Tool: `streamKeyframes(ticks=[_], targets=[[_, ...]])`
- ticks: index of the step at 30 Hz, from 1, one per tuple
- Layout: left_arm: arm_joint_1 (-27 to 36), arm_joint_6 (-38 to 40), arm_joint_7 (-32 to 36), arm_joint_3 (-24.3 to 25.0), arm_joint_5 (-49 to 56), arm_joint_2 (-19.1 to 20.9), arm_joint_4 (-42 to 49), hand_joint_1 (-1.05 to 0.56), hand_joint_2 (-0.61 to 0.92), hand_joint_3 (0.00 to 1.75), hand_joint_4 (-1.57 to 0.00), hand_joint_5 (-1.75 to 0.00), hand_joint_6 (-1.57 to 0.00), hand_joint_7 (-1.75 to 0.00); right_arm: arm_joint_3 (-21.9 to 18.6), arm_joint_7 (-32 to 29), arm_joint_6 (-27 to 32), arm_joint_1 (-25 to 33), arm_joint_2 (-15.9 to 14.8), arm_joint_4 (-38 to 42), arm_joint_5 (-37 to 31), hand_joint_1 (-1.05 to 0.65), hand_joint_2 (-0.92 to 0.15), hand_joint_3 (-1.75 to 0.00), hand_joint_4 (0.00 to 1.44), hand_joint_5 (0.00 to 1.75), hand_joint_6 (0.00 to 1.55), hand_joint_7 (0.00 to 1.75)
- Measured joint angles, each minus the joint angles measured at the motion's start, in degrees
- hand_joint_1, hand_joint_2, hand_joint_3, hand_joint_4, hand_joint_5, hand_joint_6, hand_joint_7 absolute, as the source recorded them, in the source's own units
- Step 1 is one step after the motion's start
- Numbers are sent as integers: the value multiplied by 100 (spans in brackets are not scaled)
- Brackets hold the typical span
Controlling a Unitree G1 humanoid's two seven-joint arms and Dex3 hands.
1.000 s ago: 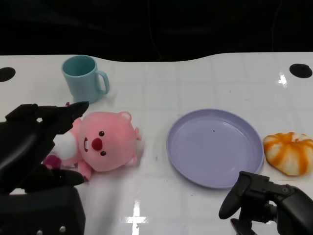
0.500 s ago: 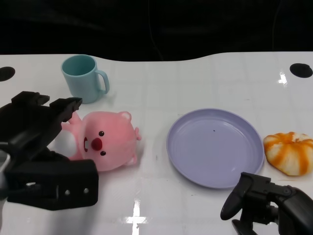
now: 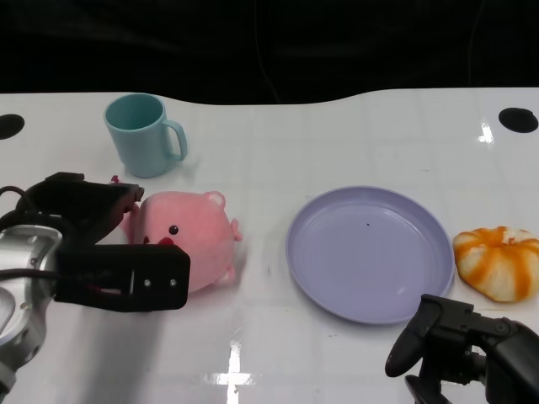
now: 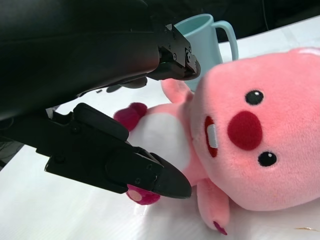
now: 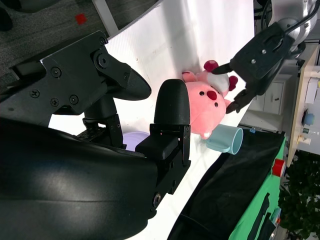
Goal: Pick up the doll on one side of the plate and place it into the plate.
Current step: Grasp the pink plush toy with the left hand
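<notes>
Step in hand: reach/grasp on the pink plush doll (image 3: 187, 238). It lies on the white table (image 3: 337, 135), well to the 9 o'clock side of the purple plate (image 3: 368, 252), not touching it, with the teal mug (image 3: 141, 135) near its 11 o'clock.

Left hand (image 3: 97, 252) is at the doll's 9 o'clock side, fingers spread and straddling its body. In the left wrist view one finger (image 4: 172, 50) sits by the raised arm and another (image 4: 140, 172) by the doll's foot; neither is clearly pressing the plush, so I read it as released, nothing held yet.

Right hand (image 3: 472, 353) idles at the plate's 5 o'clock, fingers apart, empty. Orange-and-white plush (image 3: 498, 261) lies just beside the plate at 3 o'clock.

Next move, my call: close the fingers on the doll's body, lift, then carry toward 3 o'clock and set it on the plate. The soft plush will likely compress, so the grip needs to be deep.
</notes>
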Motion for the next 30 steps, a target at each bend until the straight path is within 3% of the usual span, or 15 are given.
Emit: streamKeyframes(ticks=[9, 16, 20, 26, 27, 30], targets=[[-794, 64, 23, -430, -111, -535, 1699, -70, 92, 1, -13, -20, -26, -1, -4, 1, 20, 53, 1, -84, 1, -12, -61, -102, 62, 171, 54, 138], [-1319, 12, 409, -566, -403, -994, 2964, -65, 92, 1, -22, -11, -34, -2, 0, -8, 19, 142, 1, -121, -52, -15, -61, -101, 63, 169, 55, 138], [-1410, -64, 645, -580, -594, -1162, 3385, -61, 92, 0, -30, -11, -47, -5, -8, -3, 20, 171, 1, -182, -42, -16, -61, -101, 62, 170, 55, 138], [-1519, -249, 1111, -608, -720, -1340, 3868, -50, 92, 2, -68, -15, -85, -6, -22, 2, 28, 197, 1, -246, 7, -16, -61, -100, 62, 170, 55, 138], [-1515, -317, 1224, -589, -773, -1356, 3927, -43, 92, 1, -78, -21, -96, -8, -22, 2, 29, 198, 1, -248, 7, -16, -61, -100, 63, 169, 55, 138], [-1453, -641, 1662, -568, -910, -1364, 4069, -34, 92, 1, -77, -78, -117, -8, -24, 2, 28, 198, 0, -250, 4, -17, -61, -100, 63, 169, 55, 138]])
